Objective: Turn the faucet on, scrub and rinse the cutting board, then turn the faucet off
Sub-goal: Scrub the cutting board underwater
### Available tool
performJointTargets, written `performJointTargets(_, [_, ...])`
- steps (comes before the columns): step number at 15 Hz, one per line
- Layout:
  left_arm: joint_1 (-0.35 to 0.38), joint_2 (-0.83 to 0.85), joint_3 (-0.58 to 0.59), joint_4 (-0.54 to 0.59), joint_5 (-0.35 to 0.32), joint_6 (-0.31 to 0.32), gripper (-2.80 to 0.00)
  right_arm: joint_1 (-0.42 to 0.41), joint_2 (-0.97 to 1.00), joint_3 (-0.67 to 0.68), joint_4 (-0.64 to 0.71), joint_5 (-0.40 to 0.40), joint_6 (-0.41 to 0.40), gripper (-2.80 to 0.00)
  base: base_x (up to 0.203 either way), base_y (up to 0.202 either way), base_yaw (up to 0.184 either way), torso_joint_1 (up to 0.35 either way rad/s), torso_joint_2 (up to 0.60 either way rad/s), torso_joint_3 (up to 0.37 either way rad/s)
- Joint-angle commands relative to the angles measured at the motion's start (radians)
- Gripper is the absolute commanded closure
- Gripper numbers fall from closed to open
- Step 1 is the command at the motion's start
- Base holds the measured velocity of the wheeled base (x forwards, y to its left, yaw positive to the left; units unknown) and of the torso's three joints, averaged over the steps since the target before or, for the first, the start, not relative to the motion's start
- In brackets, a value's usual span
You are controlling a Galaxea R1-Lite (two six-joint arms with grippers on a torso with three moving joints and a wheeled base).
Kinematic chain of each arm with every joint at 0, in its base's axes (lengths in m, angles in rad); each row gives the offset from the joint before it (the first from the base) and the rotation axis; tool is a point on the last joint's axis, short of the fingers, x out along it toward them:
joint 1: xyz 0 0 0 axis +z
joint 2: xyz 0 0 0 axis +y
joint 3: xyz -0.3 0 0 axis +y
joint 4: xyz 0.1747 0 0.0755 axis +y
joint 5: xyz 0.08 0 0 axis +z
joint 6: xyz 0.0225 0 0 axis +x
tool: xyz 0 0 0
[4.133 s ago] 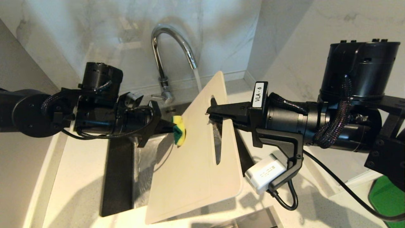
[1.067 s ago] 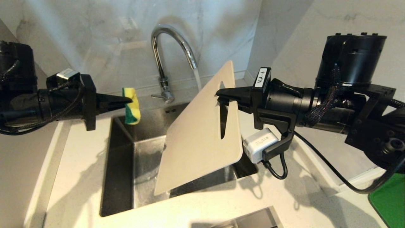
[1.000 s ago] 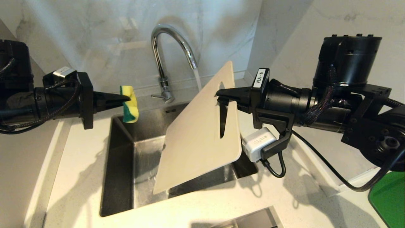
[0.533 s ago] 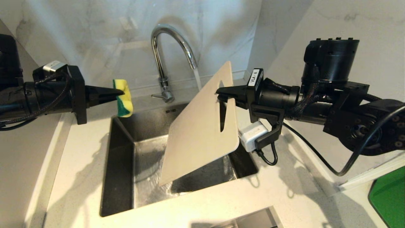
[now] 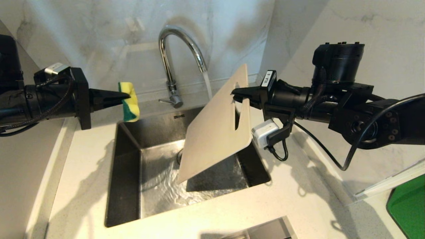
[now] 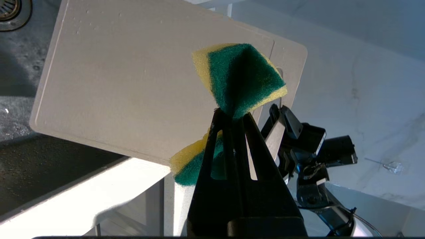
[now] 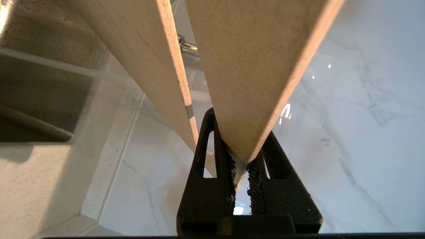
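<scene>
Head view – right gripper [image 5: 236, 94]: jaws clamped on the handle end of the cutting board [image 5: 217, 129], at the slot's upper end.
Head view – cutting board: hangs tilted below and left of that gripper, lower corner down inside the sink [image 5: 126, 186].
Head view – faucet [image 5: 181, 54]: behind and left of the right gripper; a stream of water [image 5: 207, 84] falls from the spout just beside the board's upper edge, and water pools on the sink floor.
Head view – left gripper [image 5: 127, 96]: jaws closed on the sponge [image 5: 128, 102], above the sink's far left corner, well apart from the board.
Left wrist view – left gripper [image 6: 232, 116]: fingers pinched tight on the green-and-yellow sponge [image 6: 242, 78]; the cutting board [image 6: 132, 79] faces it beyond the sponge, not touching.
Right wrist view – right gripper [image 7: 240, 162]: fingers nipped on the thin edge of the cutting board [image 7: 252, 66], which extends away from the fingertips; the slot shows as a gap.
</scene>
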Motion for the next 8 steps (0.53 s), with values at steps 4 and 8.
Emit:
performJointTargets(4, [0.0,0.005,-0.011,-0.001,-0.003,-0.006,0.0,-0.013,0.056,-0.034,-0.004,0.015,-0.012,0.0,0.0,0.0,0.0,0.0,0.0,0.0])
performJointTargets(8, [0.0,0.007,-0.021,-0.001,-0.004,-0.006,0.0,-0.022,0.088,-0.06,-0.004,0.02,-0.012,0.0,0.0,0.0,0.0,0.0,0.0,0.0])
